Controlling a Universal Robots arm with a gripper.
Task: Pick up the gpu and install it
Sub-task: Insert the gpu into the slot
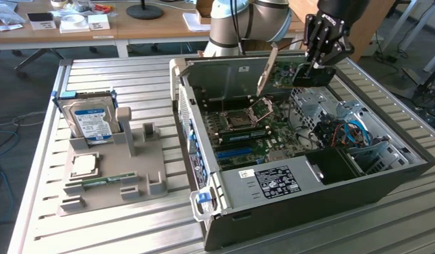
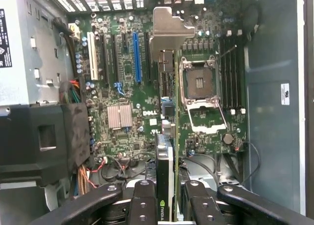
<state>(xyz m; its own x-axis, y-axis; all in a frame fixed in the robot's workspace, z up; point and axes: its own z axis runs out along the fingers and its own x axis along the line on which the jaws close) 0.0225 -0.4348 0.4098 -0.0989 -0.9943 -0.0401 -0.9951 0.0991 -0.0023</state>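
Hovering over the open computer case [image 1: 295, 206], the gripper [image 1: 318, 64] carries the gpu [image 1: 310, 78] above the far end of the motherboard [image 1: 263, 132]

We note the fingers [image 2: 142, 203] are pinching the card from both sides, one on each flat face; in the wrist view the gpu [image 2: 164, 158] runs edge-on between them, with a green logo on its near end

The grey metal bracket [image 1: 267, 69] sticks out from the card toward the exterior view's left, tilted; from the wrist camera the bracket [image 2: 169, 31] sits at the card's far end

Card is clear of the board and not seated in any slot. In the wrist view we see the long blue slot [image 2: 137, 58] to one side of the card and the open CPU socket [image 2: 201, 82] to the other

On the slatted table [image 1: 118, 74], at the exterior view's left, a grey holder [image 1: 150, 169] keeps the blue-labelled hard drive [image 1: 90, 119] upright, with a green memory stick [image 1: 105, 181] standing on its long edge nearer the camera, well apart from the case
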